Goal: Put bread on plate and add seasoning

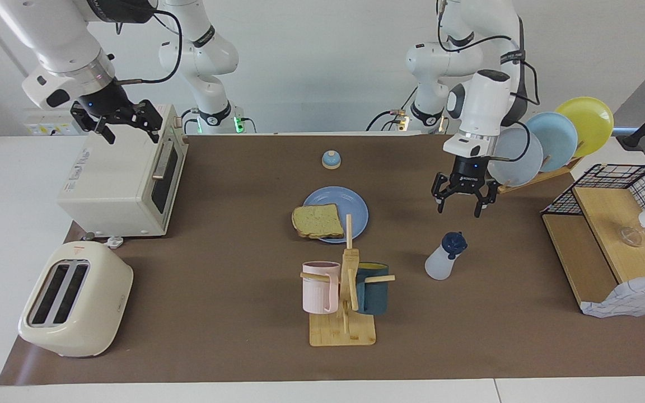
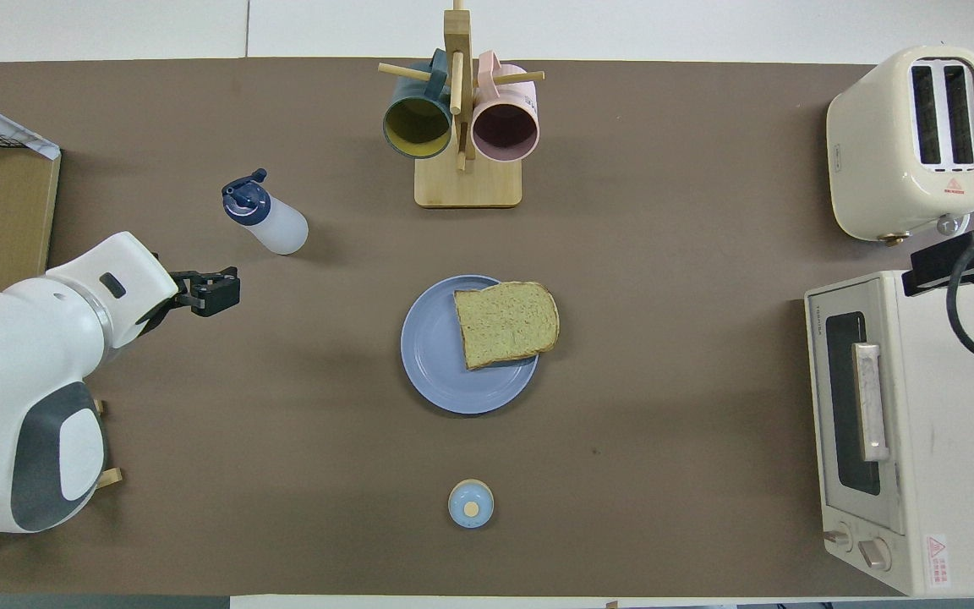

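Note:
The bread lies on the medium-blue plate in the middle of the mat, overhanging the rim toward the right arm's end; both also show in the overhead view, bread and plate. The seasoning bottle, white with a navy cap, stands upright toward the left arm's end, and shows in the overhead view. My left gripper hangs open and empty over the mat close to the bottle, not touching it; it shows in the overhead view. My right gripper is open and empty above the toaster oven.
The toaster oven and a cream toaster stand at the right arm's end. A wooden mug rack holds two mugs, farther out than the plate. A blue bell sits nearer the robots. A plate rack and a wire shelf stand at the left arm's end.

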Controlling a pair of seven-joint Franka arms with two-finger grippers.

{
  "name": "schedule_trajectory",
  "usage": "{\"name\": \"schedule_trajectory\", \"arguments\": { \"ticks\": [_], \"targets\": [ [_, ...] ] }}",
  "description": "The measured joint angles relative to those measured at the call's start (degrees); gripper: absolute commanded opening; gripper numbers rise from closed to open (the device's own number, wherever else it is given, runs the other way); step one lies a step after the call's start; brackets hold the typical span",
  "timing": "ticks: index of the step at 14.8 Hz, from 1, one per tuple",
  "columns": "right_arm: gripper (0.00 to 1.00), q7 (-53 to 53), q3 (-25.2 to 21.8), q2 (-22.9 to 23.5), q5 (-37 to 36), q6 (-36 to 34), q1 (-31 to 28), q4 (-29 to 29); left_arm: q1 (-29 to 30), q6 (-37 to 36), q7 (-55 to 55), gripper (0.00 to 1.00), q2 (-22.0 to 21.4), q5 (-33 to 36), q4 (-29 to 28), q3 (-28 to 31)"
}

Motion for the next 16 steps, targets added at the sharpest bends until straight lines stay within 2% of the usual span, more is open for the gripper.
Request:
{"name": "schedule_trajectory", "arguments": {
  "ticks": [4,11,16],
  "targets": [
    [1.0,0.0,0.0,0.0,0.0,0.0,0.0,0.0,0.36,-16.4,0.0,1.0,-0.18,0.0,9.67,0.38],
    [1.0,0.0,0.0,0.0,0.0,0.0,0.0,0.0,4.83,-42.19,0.15,1.0,-0.08,0.54,25.05,0.62],
    [1.0,0.0,0.0,0.0,0.0,0.0,0.0,0.0,5.95,-52.96,0.19,1.0,0.89,1.48,31.72,0.63]
  ]
}}
